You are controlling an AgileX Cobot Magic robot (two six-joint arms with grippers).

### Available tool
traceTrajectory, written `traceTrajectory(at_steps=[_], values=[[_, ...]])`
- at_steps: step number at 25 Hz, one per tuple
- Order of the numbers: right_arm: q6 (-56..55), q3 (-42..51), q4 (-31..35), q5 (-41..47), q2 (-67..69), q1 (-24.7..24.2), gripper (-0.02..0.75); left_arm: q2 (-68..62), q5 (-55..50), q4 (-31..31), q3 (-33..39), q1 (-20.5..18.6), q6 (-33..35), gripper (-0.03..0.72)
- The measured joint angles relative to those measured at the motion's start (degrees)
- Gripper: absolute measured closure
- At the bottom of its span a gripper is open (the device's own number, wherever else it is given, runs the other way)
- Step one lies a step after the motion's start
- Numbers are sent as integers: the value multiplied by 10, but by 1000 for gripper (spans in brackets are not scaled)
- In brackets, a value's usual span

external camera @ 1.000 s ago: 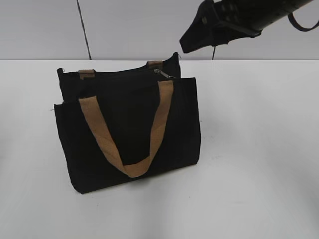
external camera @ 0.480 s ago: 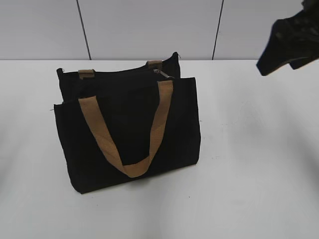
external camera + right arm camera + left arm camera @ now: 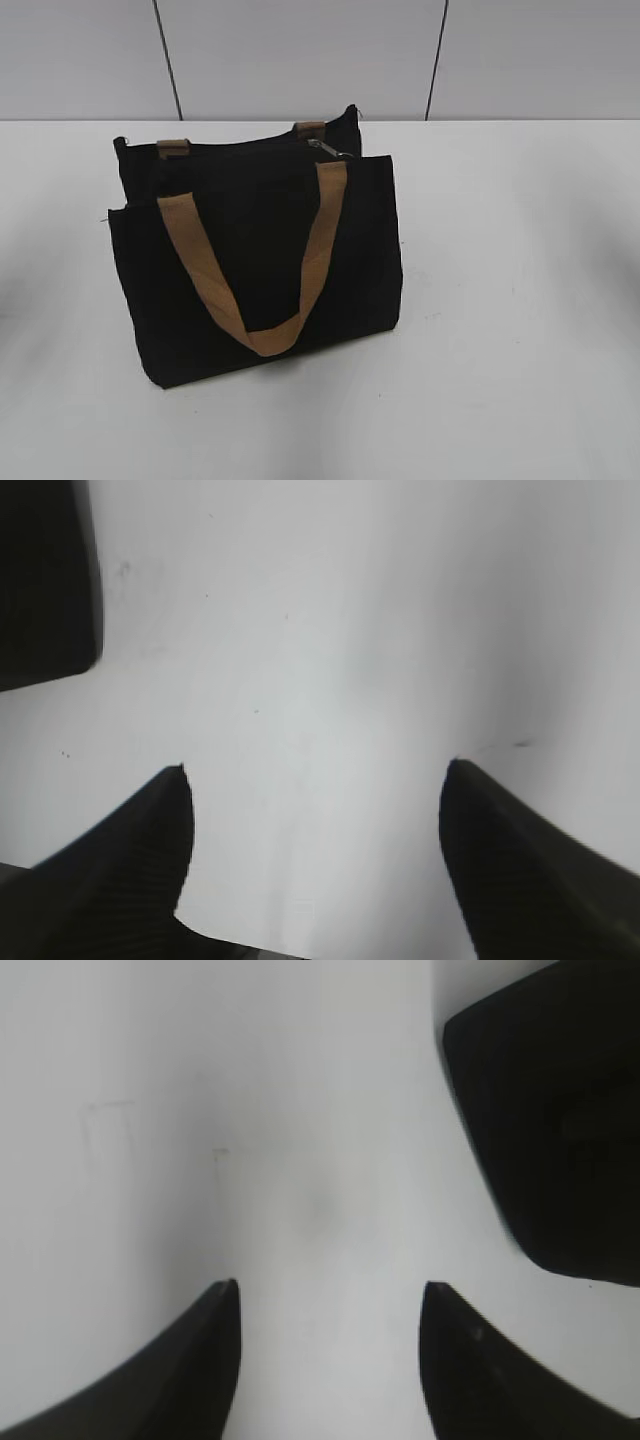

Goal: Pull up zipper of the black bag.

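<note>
the left gripper point(image 3: 328, 1360) hangs over bare white table point(image 3: 200, 1110) with its jaws spread and nothing between them, and the black bag point(image 3: 560, 1130) lies apart from it, off to the upper right of its fingertips. the right gripper point(image 3: 315, 860) is likewise spread wide and empty, the bag's dark corner showing off to its upper left. farther off, in the exterior view, the bag lies flat on the table with a tan handle point(image 3: 262, 260) draped down its front, and the zipper point(image 3: 328, 150) pull sits at the right end of its top edge, well clear of both grippers.

Bright even light, soft shadows, wrist views blurred (noticeably)
</note>
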State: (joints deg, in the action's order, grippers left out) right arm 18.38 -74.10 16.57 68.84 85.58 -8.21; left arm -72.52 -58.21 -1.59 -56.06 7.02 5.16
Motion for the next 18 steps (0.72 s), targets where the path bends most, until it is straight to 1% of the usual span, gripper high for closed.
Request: traceTrajectory(at_steps=[4, 8, 10, 14, 18], values=[[-3, 61, -1, -4, -61, -1, 149, 0, -42, 26, -1, 2, -27, 254], [-2, 162, -2, -13, -167, -1, 149, 1, -102, 36, -1, -4, -40, 253], [4, 215, -3, -16, -226, -1, 149, 11, -110, 39, -1, -4, -47, 253], [21, 301, -14, -20, -350, -1, 149, 73, -112, 35, 4, -4, -60, 253], [22, 364, -15, -9, -480, -1, 149, 169, -114, 29, 42, -4, -61, 253]])
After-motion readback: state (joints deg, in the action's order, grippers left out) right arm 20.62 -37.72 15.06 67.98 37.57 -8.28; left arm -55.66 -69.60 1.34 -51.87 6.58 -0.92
